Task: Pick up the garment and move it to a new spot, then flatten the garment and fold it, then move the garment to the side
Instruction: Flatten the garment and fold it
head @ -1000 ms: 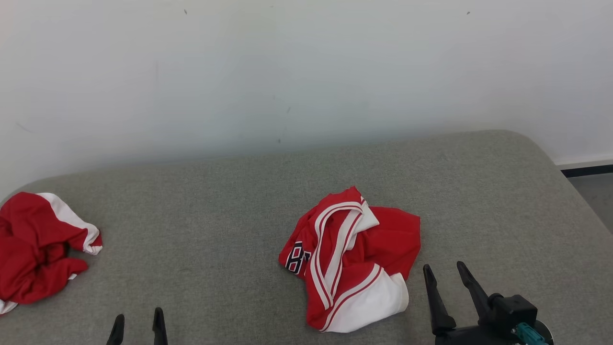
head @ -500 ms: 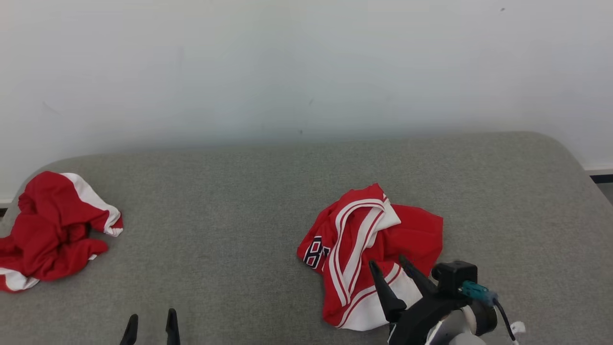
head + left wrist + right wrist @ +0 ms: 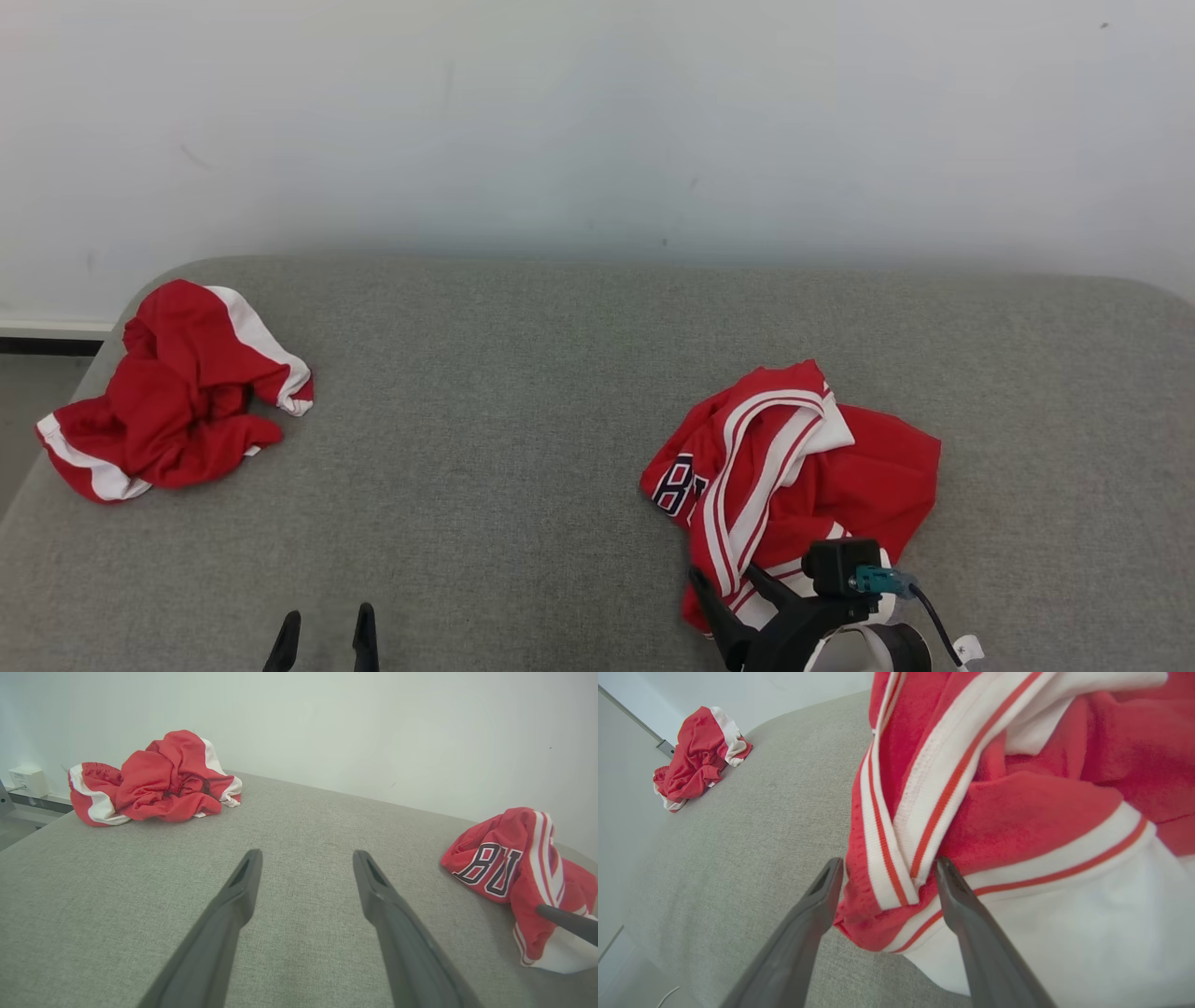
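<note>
You can see a big grey soft top [image 3: 485, 467] with a white wall [image 3: 597, 121] behind it. A bundle of red and white cloth [image 3: 177, 397] lies crumpled near its far left corner. Past that corner sits a small white box [image 3: 29, 780], maybe a wall plug.

Garments, red-and-white, crumpled: two. Lettered jersey [image 3: 794, 467] at right, second heap [image 3: 177, 392] at left. Grippers: two, left gripper [image 3: 327, 613] and right gripper [image 3: 724, 574]; two dark fingers each, four total. Grey padded surface [image 3: 523, 420]: one. White wall box [image 3: 28, 780]: one.
</note>
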You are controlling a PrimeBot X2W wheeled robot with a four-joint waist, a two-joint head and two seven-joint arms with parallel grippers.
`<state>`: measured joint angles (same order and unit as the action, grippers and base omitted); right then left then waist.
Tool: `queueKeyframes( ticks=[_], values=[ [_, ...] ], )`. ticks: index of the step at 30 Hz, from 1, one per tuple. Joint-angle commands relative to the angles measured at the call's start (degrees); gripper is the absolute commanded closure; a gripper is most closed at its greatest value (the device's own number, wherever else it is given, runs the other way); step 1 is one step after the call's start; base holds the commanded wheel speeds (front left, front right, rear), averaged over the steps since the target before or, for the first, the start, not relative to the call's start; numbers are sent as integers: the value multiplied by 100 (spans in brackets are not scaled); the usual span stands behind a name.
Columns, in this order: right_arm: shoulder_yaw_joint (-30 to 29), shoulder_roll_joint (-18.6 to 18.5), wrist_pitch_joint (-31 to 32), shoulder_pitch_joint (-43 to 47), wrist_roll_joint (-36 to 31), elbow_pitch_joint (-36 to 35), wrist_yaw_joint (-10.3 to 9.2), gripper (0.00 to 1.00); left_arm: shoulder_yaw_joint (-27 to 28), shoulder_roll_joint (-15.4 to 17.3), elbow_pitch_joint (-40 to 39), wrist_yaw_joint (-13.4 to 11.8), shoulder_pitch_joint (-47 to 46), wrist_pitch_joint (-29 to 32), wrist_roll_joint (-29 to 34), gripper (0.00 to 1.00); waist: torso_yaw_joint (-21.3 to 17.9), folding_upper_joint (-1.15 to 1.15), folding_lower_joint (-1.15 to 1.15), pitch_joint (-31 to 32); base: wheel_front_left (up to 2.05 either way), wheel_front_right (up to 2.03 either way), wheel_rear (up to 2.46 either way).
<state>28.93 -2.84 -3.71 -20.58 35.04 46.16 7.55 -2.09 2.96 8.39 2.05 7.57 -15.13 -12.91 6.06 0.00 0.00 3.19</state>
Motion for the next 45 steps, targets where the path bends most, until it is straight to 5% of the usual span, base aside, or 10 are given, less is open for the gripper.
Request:
queueKeyframes(
  ticks=[1, 6, 7, 9, 10, 20, 28, 34, 38, 45],
  values=[
    [88, -8, -93, -111, 75, 92, -12, 0, 7, -2, 14, 18, -51, -3, 51, 0, 77, 0, 0, -10, 0, 0, 0],
    [415, -9, -272, -347, 340, 329, -12, 0, 6, -3, 54, 50, -82, -4, 67, 0, 124, 0, 0, -3, 0, 0, 0],
    [483, -9, -317, -412, 354, 373, -12, 15, 8, -3, 69, 67, -84, -4, 72, 0, 126, 0, 0, -1, 0, 0, 0],
    [584, -9, -466, -527, 382, 437, -12, 86, 5, -3, 94, 89, -96, -3, 81, 0, 124, 0, 0, 2, 0, 0, 0],
    [627, -9, -520, -559, 413, 470, -12, 100, 7, -3, 104, 93, -108, -4, 82, 0, 119, 0, 0, 5, 0, 0, 0],
    [1038, -7, -818, -1006, 829, 293, -12, 100, 127, -4, 148, 163, -185, -3, 71, 0, -30, 0, 0, 29, 0, 0, 0],
    [1341, -8, -1021, -2288, 915, -453, -12, 100, 235, -6, 108, 181, -235, -3, 62, 0, -176, 0, 0, 39, 0, 0, 0],
    [913, -7, -1149, -3321, 1139, -1020, -12, 100, 248, -7, 80, 183, -234, -3, 38, 0, -237, 0, 0, 18, 0, 0, 0],
    [78, -8, -1140, -3727, 1053, -1758, -12, 100, 263, -6, 65, 174, -268, -3, 7, 0, -293, 0, 0, -52, 0, 0, 0],
    [-586, -14, -1144, -3125, 316, -924, -12, 100, 206, -7, 112, 170, -263, -3, -52, 0, -391, 0, 0, -124, 0, 0, 0]
  ],
)
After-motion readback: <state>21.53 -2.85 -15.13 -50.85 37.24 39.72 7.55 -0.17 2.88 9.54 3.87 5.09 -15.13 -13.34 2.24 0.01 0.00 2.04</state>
